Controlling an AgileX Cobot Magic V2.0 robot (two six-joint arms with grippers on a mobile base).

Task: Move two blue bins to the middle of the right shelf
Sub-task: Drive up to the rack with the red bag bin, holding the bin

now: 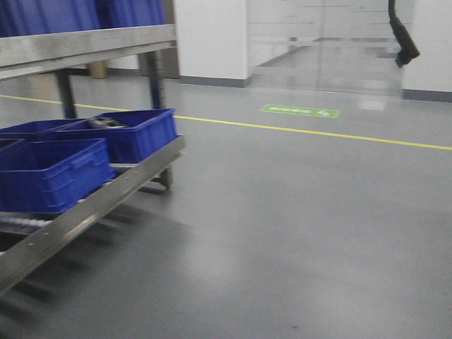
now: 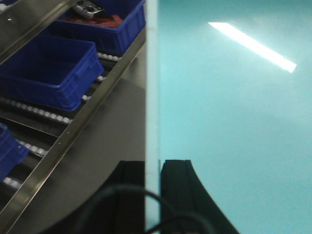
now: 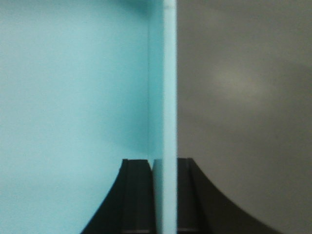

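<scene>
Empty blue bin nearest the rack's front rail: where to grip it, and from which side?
I'd pinch the top rim of two opposite walls, one end effector each, coming down from the aisle side. The empty blue bin sits upright and open-topped at the front of the roller rack, rim exposed. Left end effector and right end effector are each shut on a pale cyan wall, so free those first.
</scene>
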